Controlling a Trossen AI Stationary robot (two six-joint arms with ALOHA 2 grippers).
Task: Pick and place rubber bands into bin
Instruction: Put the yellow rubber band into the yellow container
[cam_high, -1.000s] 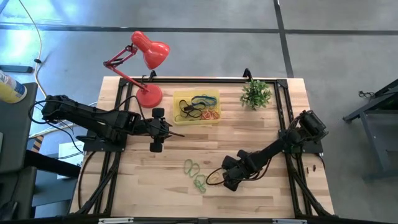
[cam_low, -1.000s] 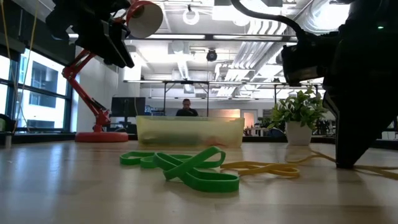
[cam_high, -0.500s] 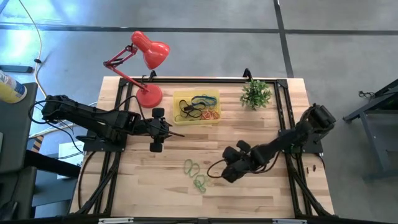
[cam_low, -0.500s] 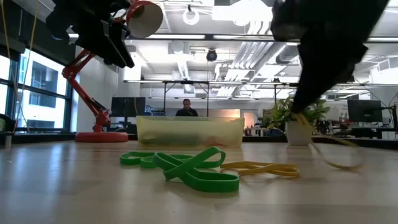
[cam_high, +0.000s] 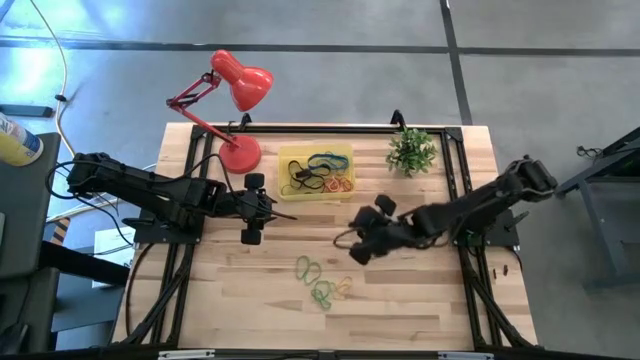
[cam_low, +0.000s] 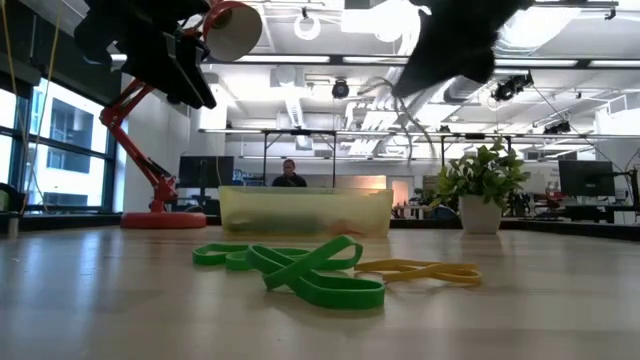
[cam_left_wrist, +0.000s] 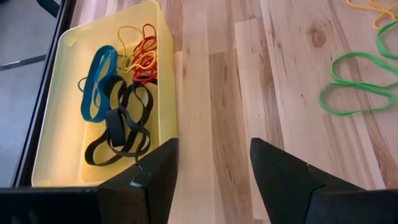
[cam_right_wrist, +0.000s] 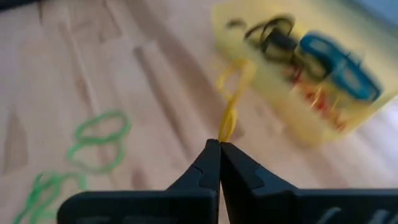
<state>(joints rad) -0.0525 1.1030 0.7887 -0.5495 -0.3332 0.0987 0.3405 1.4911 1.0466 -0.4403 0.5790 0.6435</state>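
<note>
My right gripper (cam_high: 352, 244) hovers over the table's middle, between the loose bands and the yellow bin (cam_high: 316, 172), shut on a yellow rubber band (cam_right_wrist: 231, 106). The bin holds blue, black, red and yellow bands (cam_left_wrist: 118, 99). Green bands (cam_high: 313, 280) and a yellow band (cam_high: 343, 287) lie flat on the wood; the low view shows them as green bands (cam_low: 300, 272) and a yellow band (cam_low: 422, 270). My left gripper (cam_left_wrist: 214, 165) is open and hangs in the air by the bin's left near corner. My right gripper pinches the yellow rubber band at one end of its loop (cam_right_wrist: 222, 134), between the very tips of its two fingers. The band is lifted clear of the table and trails slack and twisted beyond the tips, toward the bin (cam_right_wrist: 348, 118).
A red desk lamp (cam_high: 238, 95) stands at the far left, its base beside the bin. A small potted plant (cam_high: 411, 150) sits to the bin's right. Black frame rails (cam_high: 460, 200) run along the table's sides. Bare wood lies near the front edge.
My right gripper has risen from the table beside the loose bands and moved toward the far edge and the bin. It carries a yellow band, whose lower end trailed on the table half a second ago and now hangs clear. One yellow band stays on the table.
</note>
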